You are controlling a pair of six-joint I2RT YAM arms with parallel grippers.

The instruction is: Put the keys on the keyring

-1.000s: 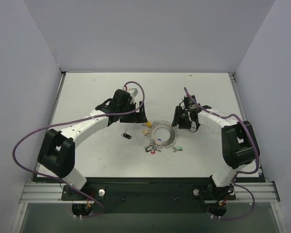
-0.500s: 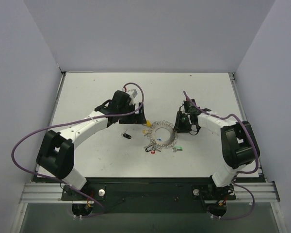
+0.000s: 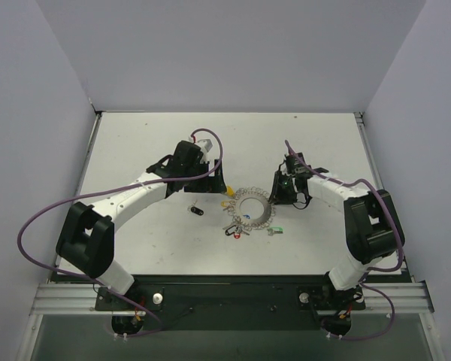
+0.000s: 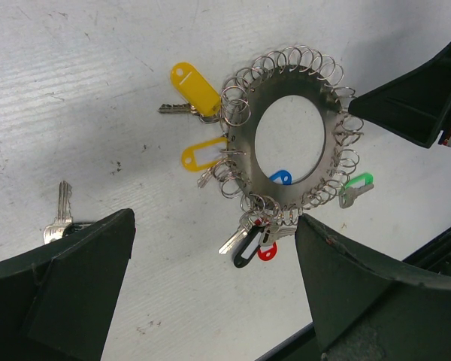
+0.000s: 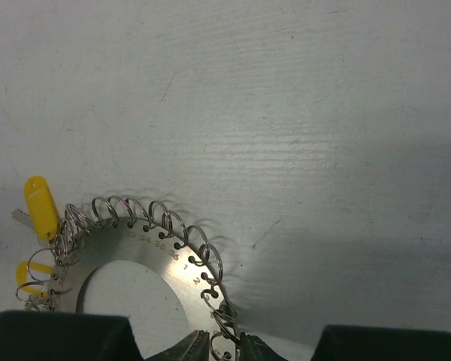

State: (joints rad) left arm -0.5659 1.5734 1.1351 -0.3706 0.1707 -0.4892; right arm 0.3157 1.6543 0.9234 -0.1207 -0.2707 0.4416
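1. While the right fingers (image 3: 284,194) are drawn nearly together on the rim of the keyring (image 5: 146,252), closing around one of its small wire loops (image 5: 210,265), I read that grip as an anchor that stops the keyring sliding.
2. It lies flat in the middle of the surface (image 3: 135,150), between my two arms.
3. My left fingers (image 3: 215,183) are spread wide and hold nothing. They hover to the left of the keyring with the hoop beyond their tips, which gives me a clear look down.
4. Several keys (image 4: 252,248) with yellow, blue, green, black and red tags already hang from the loops.
5. One loose key (image 4: 58,218) lies apart from the keyring, just beside a left finger that hides part of its black tag. I judge it the next to collect.
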